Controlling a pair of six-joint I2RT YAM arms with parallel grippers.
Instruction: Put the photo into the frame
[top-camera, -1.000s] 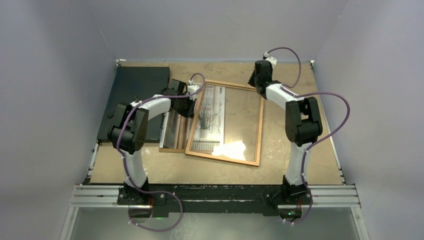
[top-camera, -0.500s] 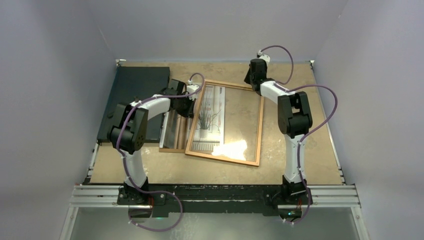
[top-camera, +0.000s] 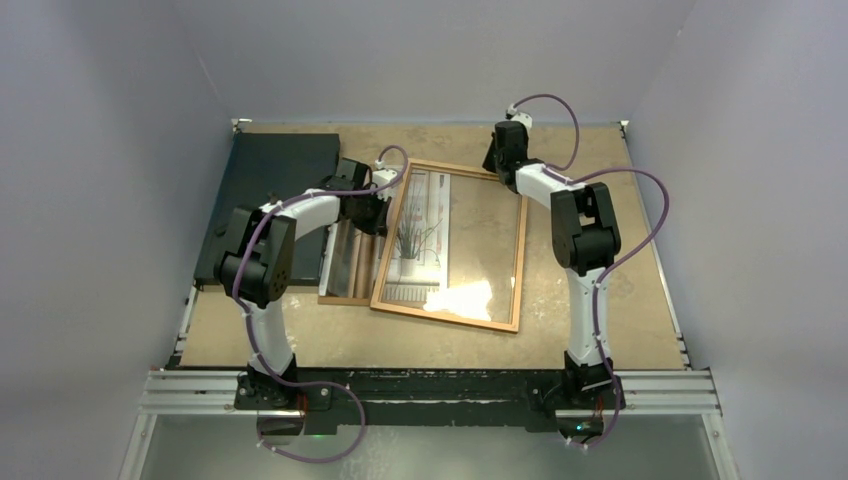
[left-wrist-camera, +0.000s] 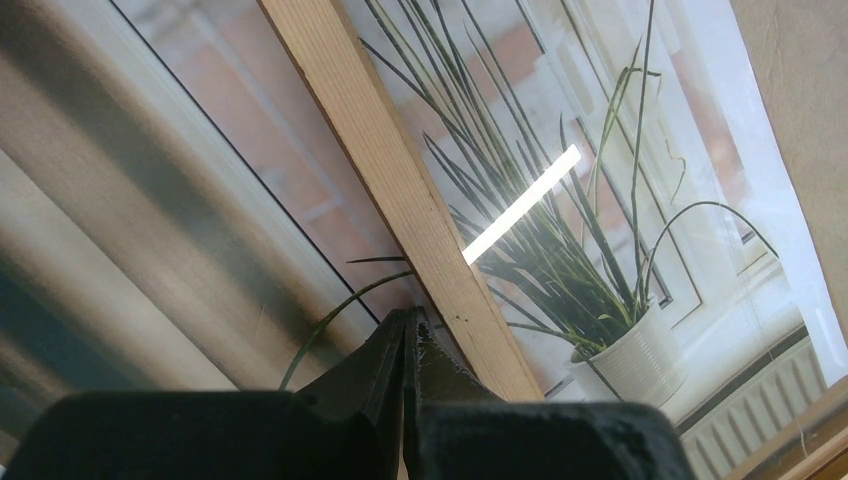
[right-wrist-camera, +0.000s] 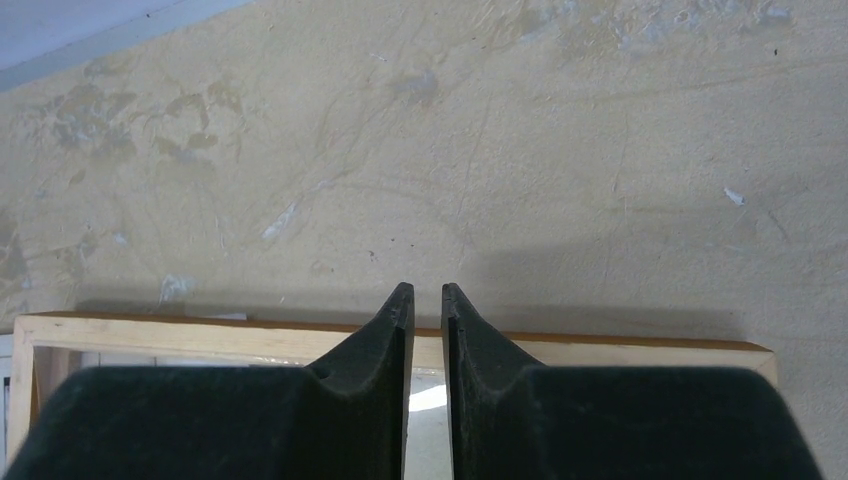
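Note:
The frame (top-camera: 521, 255), with its narrow orange-brown border, lies flat at the table's middle. The photo (top-camera: 415, 240) of a spiky potted plant lies beneath it, its curtain half sticking out past the frame's left rail. My left gripper (top-camera: 372, 208) is shut, its tips (left-wrist-camera: 405, 315) resting on the photo (left-wrist-camera: 600, 250) just left of the wooden rail (left-wrist-camera: 400, 180), nothing between them. My right gripper (top-camera: 497, 160) hovers over the frame's far rail (right-wrist-camera: 200, 338). Its jaws (right-wrist-camera: 425, 292) stand a narrow gap apart and hold nothing.
A dark grey mat (top-camera: 265, 200) lies at the back left, beside the photo's left edge. Bright glare (top-camera: 460, 298) sits on the glazing near the frame's near rail. Grey walls enclose the tan table (top-camera: 590, 150) on three sides.
My right gripper has shifted left along the frame's far rail and its jaws have narrowed. The left arm, photo and frame have not moved.

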